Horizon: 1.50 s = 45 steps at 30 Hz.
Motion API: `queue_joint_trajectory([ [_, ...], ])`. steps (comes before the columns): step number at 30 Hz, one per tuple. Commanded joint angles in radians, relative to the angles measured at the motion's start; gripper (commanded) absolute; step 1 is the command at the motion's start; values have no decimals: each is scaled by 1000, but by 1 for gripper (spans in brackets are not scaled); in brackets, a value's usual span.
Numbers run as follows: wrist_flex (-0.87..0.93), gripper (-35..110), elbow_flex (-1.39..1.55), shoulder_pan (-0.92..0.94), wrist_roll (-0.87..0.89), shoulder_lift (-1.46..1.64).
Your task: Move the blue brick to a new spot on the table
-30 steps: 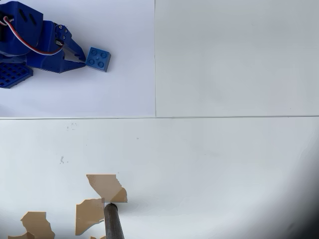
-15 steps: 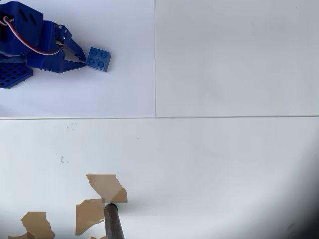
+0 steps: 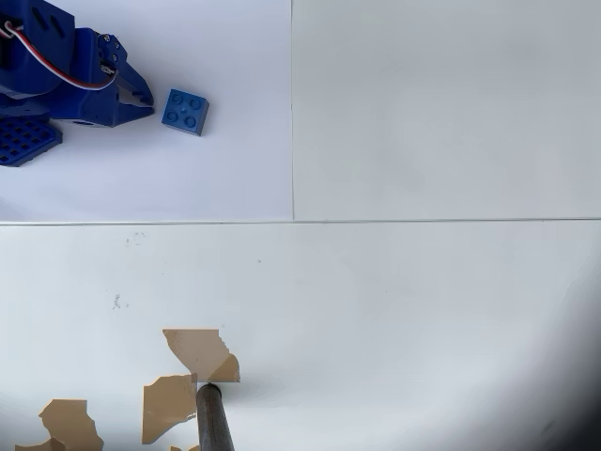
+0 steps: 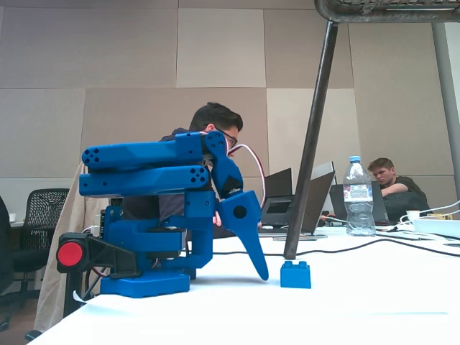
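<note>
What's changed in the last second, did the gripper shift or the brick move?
The gripper drew back left and slightly up in the overhead view, off the blue brick; a gap now shows between them. The brick stayed put on the table, still ungrasped.

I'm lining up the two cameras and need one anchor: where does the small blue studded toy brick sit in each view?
Overhead view: the small square blue plastic toy brick lies upper left on the white table, just right of the blue gripper, apart from it.
Fixed view: the brick stands right of centre on the table, right of the gripper.
Shared landmark: the dark slanted pole.
</note>
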Motion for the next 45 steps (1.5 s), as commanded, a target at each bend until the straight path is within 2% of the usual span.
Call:
queue_joint_trajectory([
  [1, -58, 1, -147, 3, 23, -127],
  [6, -150, 4, -344, 75, 35, -472],
  [10, -187, 12, -485, 152, 9, -680],
  [17, -290, 28, -514, 233, -44, -787],
  [27, -383, 31, -503, 242, -18, -965],
  [32, -414, 26, -503, 241, -12, -1043],
  [38, -446, 3, -489, 236, 15, -1071],
  [45, -357, 1, -497, 304, 61, -914],
])
